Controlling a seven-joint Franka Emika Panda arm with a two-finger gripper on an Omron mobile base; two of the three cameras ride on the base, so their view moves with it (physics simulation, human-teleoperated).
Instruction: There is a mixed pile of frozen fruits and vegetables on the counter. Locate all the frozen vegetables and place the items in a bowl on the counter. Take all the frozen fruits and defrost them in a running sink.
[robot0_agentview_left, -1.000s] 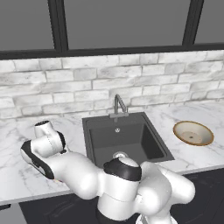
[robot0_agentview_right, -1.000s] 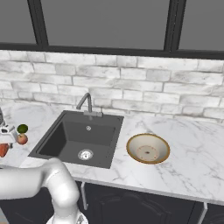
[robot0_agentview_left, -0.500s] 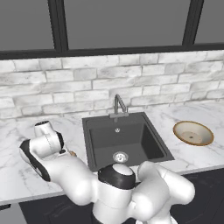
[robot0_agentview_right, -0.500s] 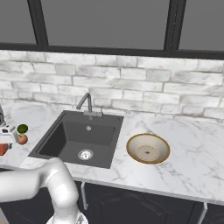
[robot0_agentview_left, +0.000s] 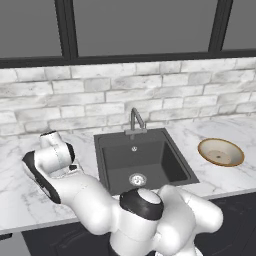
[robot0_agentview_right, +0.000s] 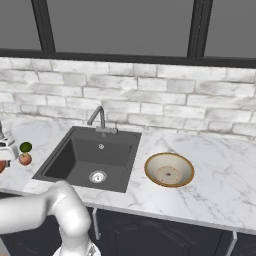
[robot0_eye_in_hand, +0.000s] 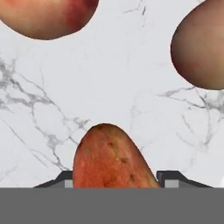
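Note:
In the hand view an elongated red-orange vegetable (robot0_eye_in_hand: 111, 159) is held just above the white marble counter (robot0_eye_in_hand: 122, 87), and my gripper (robot0_eye_in_hand: 117, 179) is shut on it, one fingertip against each side. Two reddish apple-like fruits lie beyond it, one (robot0_eye_in_hand: 48, 15) at the upper left and one (robot0_eye_in_hand: 199, 48) at the upper right. In the right base view the gripper (robot0_agentview_right: 4, 146) sits at the far left edge, beside a dark green ball (robot0_agentview_right: 26, 147) and a reddish fruit (robot0_agentview_right: 25, 159). The tan-rimmed bowl (robot0_agentview_right: 169, 170) stands right of the dark sink (robot0_agentview_right: 92, 157).
A curved grey faucet (robot0_agentview_right: 97, 117) stands behind the basin, with no water visible. A brick wall runs along the back of the counter. My own white arm (robot0_agentview_left: 75, 185) covers the counter left of the sink (robot0_agentview_left: 142, 160) in the left base view. The bowl (robot0_agentview_left: 220, 152) holds nothing.
The arm's elbow has sunk a little toward the counter's front edge. The hand stays over the pile at the left, and the red-orange vegetable has moved with it.

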